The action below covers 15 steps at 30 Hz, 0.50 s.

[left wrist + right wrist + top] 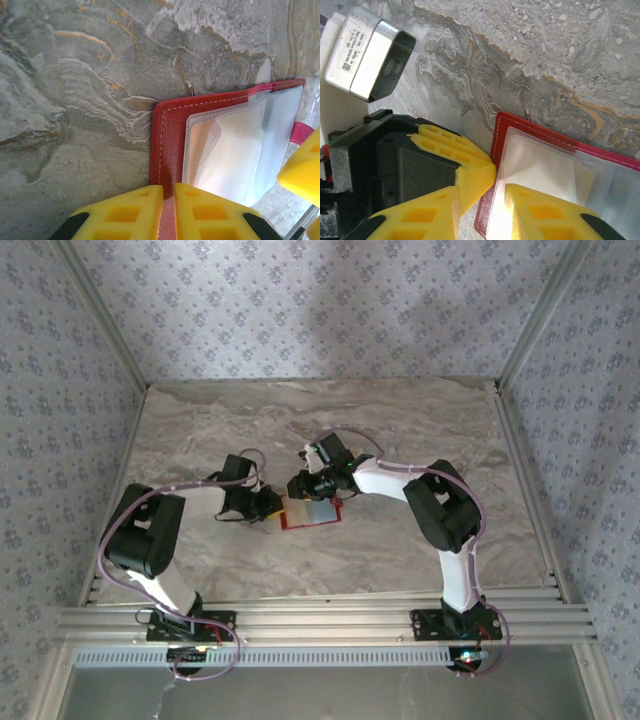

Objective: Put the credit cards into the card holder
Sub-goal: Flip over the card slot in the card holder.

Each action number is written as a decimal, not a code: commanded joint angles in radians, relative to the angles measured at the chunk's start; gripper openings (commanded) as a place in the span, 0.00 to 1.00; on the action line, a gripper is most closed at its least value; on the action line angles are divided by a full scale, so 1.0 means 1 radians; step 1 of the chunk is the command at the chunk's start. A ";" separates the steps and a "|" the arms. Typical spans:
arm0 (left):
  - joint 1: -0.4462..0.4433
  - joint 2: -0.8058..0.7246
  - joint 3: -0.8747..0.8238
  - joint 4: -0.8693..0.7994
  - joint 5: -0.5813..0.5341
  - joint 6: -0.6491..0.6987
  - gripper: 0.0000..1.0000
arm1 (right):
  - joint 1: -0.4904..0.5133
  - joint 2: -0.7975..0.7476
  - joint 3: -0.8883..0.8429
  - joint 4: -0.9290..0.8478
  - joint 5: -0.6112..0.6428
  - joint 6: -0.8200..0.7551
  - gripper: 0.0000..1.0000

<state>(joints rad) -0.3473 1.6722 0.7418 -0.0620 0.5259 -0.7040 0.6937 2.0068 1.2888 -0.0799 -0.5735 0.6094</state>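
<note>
The red card holder (pixel 312 512) lies open on the marble table, its clear inner sleeve (pixel 240 150) facing up. My left gripper (pixel 272 506) is shut on the holder's red left edge (pixel 167 135), which runs between the yellow fingers (pixel 125 215). My right gripper (pixel 303 487) hovers over the holder's far left corner (pixel 502 132). Its jaws (pixel 482 195) stand open, one finger beside the holder and the other (pixel 545 215) over the sleeve. A pale card shape (pixel 582 177) shows through the sleeve; its outline is unclear. The left fingers (pixel 470 160) touch the holder's edge.
Patterned walls close in the marble table (pixel 400 430) on three sides. An aluminium rail (pixel 320 620) runs along the near edge by the arm bases. The left wrist's silver camera housing (pixel 367 52) sits close to my right gripper.
</note>
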 commanded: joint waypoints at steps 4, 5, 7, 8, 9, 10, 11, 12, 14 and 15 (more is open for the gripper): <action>0.029 -0.011 -0.051 -0.047 -0.027 -0.018 0.18 | -0.004 -0.043 0.018 -0.083 0.004 -0.053 0.36; 0.038 -0.022 -0.059 -0.046 -0.026 -0.020 0.18 | -0.006 -0.054 0.011 -0.092 0.022 -0.059 0.35; 0.049 -0.042 -0.068 -0.045 -0.029 -0.022 0.18 | -0.006 -0.063 0.002 -0.122 0.059 -0.075 0.30; 0.051 -0.052 -0.072 -0.043 -0.031 -0.024 0.19 | -0.004 -0.062 -0.001 -0.134 0.072 -0.080 0.28; 0.053 -0.063 -0.076 -0.041 -0.035 -0.024 0.20 | 0.001 -0.061 -0.002 -0.147 0.087 -0.087 0.25; 0.053 -0.069 -0.078 -0.041 -0.036 -0.023 0.20 | 0.009 -0.057 -0.006 -0.157 0.102 -0.093 0.21; 0.053 -0.071 -0.078 -0.041 -0.038 -0.021 0.21 | 0.014 -0.052 -0.007 -0.165 0.113 -0.098 0.18; 0.053 -0.067 -0.077 -0.041 -0.037 -0.021 0.21 | 0.021 -0.046 -0.007 -0.170 0.122 -0.099 0.16; 0.051 -0.060 -0.075 -0.037 -0.031 -0.020 0.21 | 0.032 -0.026 -0.008 -0.173 0.134 -0.099 0.14; 0.050 -0.056 -0.074 -0.035 -0.029 -0.018 0.21 | 0.039 -0.016 -0.008 -0.168 0.136 -0.094 0.14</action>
<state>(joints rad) -0.2989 1.6119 0.6830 -0.0517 0.5301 -0.7231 0.7101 1.9797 1.2869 -0.2043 -0.4755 0.5335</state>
